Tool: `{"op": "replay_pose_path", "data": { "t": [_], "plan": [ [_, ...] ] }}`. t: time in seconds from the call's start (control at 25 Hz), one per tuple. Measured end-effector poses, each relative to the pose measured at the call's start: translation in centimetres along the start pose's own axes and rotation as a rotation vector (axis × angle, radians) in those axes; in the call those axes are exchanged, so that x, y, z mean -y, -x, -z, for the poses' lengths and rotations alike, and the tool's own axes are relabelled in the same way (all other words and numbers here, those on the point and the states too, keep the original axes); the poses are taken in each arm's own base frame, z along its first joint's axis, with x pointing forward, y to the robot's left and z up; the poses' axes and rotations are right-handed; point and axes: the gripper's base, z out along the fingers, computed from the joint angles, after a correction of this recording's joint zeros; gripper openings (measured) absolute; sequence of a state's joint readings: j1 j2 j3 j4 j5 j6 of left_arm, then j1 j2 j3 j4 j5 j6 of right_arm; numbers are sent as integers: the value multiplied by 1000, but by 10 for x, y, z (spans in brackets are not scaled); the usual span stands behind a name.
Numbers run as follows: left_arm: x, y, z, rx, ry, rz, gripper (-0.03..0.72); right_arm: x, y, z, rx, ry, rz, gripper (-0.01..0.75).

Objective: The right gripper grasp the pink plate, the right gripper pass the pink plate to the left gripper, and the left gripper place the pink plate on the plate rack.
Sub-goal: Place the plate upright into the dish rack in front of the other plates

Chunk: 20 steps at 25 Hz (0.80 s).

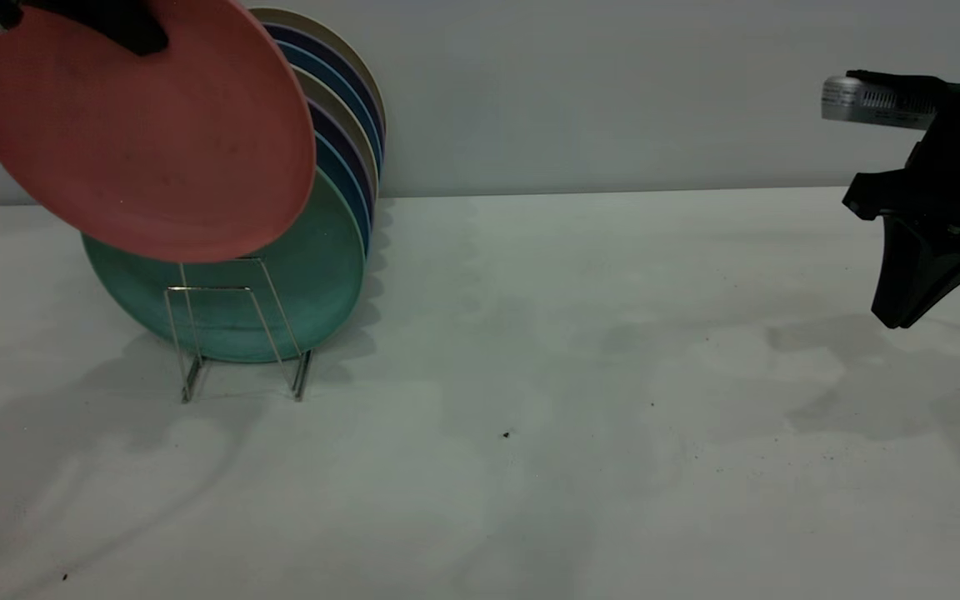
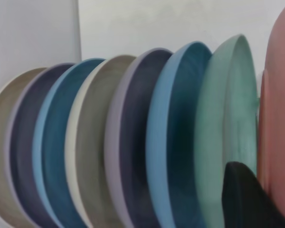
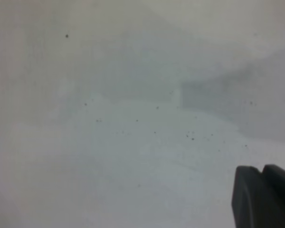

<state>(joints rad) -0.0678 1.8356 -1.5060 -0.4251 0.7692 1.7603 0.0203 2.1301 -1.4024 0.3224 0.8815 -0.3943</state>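
The pink plate (image 1: 134,133) is held above the worktop (image 1: 580,400) near its far left corner, gripped at its upper rim by the left gripper (image 1: 72,21), whose fingers are closed on it; the plate is tilted, with its lower edge hanging just over the front loops of the plate rack (image 1: 234,337) and overlapping the teal-green plate (image 1: 313,283) in the exterior view. The rack is seen to be filled behind that with a row of upright plates (image 2: 133,142), so only the front slot appears to be left. From here, the chief risk is judged to be a missed slot: if the plate is lowered while so tilted, its rim could be landed on top of a wire loop or outside the front of the rack, and it could then slide onto the worktop. A knock against the teal-green plate could also be caused, by which the standing row might be disturbed or the light wire rack shifted. Since the grip is taken only at the rim, the plate could be swung or slipped if it is released before it is seated. The right gripper (image 1: 917,283) is parked well apart by the far right edge, its fingers pressed together on nothing, so no interference is expected from it.
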Motion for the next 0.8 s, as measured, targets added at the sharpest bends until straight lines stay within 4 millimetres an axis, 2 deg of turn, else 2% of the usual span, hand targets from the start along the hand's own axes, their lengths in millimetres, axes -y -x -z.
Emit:
{"op": "replay_pose_path", "data": {
  "t": [0.28, 0.8],
  "plan": [
    [0, -5, -15, -6, -17, 10, 131, 0, 0, 0, 1, 0, 0, 11],
    [4, -7, -21, 1, -63, 18, 131, 1, 0, 0, 2, -15, 11, 11]
  ]
}}
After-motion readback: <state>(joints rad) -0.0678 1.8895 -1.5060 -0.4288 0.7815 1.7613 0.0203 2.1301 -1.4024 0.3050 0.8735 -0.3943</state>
